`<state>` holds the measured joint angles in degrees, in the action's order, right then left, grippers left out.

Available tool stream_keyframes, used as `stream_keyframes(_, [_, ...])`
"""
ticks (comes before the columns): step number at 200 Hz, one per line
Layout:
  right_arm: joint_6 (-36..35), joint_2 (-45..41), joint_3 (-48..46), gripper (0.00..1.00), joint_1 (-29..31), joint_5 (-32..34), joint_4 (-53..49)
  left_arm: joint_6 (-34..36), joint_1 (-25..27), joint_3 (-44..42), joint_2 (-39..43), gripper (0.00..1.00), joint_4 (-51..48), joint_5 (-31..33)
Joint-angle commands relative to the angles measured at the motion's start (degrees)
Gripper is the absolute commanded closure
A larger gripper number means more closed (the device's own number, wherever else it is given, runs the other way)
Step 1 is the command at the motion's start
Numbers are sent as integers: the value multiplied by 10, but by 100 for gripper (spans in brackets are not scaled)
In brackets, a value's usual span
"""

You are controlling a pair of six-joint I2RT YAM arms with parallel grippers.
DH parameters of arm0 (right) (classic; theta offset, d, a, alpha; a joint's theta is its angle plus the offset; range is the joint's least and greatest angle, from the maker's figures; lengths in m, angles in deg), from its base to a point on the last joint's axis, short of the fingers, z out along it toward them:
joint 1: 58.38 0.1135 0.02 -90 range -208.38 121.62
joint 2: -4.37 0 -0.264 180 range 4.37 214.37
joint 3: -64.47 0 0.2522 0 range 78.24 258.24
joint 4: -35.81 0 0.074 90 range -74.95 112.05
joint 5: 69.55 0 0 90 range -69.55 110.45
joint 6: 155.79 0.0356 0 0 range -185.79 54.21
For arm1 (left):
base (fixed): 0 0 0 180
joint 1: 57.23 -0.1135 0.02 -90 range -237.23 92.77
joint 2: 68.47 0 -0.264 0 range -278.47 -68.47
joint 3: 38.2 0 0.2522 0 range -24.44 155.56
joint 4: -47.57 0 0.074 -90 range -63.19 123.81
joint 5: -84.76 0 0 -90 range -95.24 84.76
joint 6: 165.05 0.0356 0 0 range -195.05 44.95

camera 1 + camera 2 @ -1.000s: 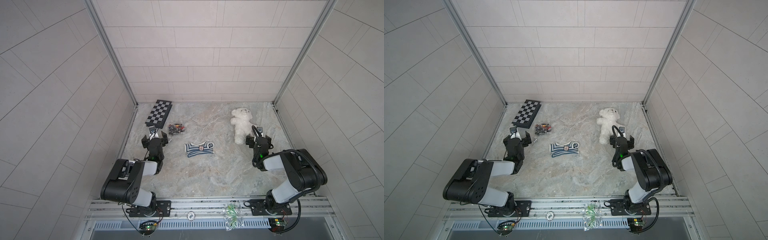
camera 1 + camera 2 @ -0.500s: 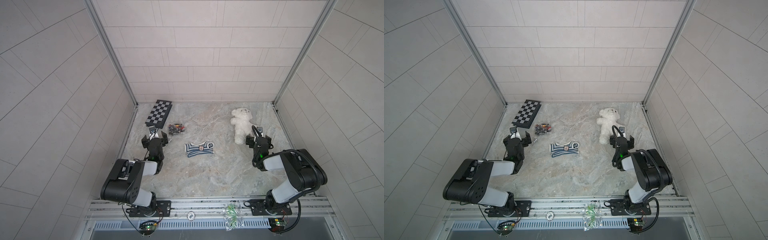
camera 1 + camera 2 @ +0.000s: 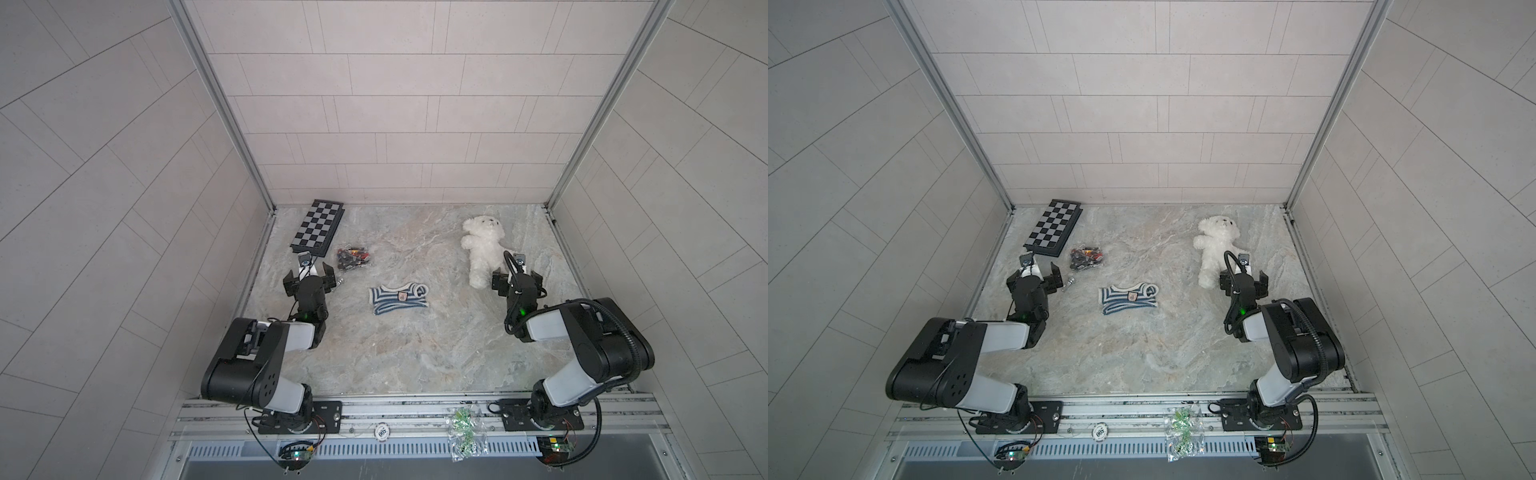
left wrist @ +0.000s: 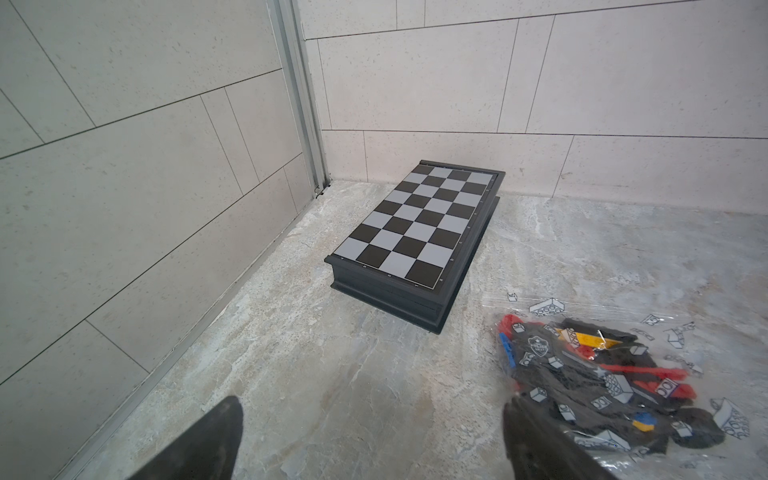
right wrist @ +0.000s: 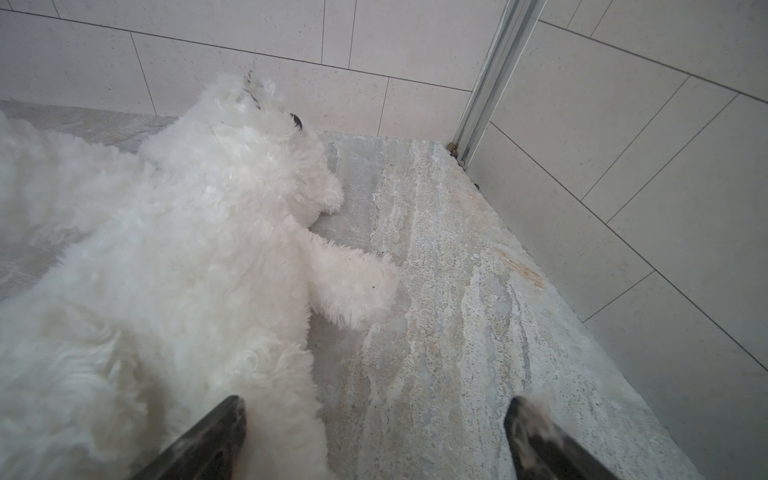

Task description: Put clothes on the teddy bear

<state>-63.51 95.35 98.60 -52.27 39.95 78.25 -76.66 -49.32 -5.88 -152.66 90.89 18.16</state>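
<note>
White and fluffy, the teddy bear (image 3: 482, 249) lies on its back at the far right of the grey marbled worktop (image 3: 415, 353), head toward the back wall and legs pointing to the front. The right pincer (image 3: 516, 277) sits low just beside the bear's legs, jaws spread wide and empty. In the right wrist view one of its fingertips (image 5: 232, 409) overlaps the fur of the teddy bear (image 5: 166, 249), though I cannot tell whether it touches. A small navy-and-white striped shirt (image 3: 399, 297) lies flat near the middle of the worktop, well apart from the bear and from both arms. On the left side the left pincer (image 3: 309, 274) is also spread wide and holds nothing. It points toward a folded chessboard (image 4: 415, 224) lying near the back left corner. A clear bag of toy bricks (image 4: 602, 374) rests just beside the board and close to one finger of that pincer.
</note>
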Motion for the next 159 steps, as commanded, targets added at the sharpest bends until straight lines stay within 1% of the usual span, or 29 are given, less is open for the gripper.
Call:
stream_keyframes(1, [-8, 2, 9, 0, 3, -2, -2, 3, 2, 7, -2, 0, 1, 5])
stream_keyframes(159, [-9, 1, 7, 0, 3, -2, 1, 4, 2, 4, 1, 0, 6, 4])
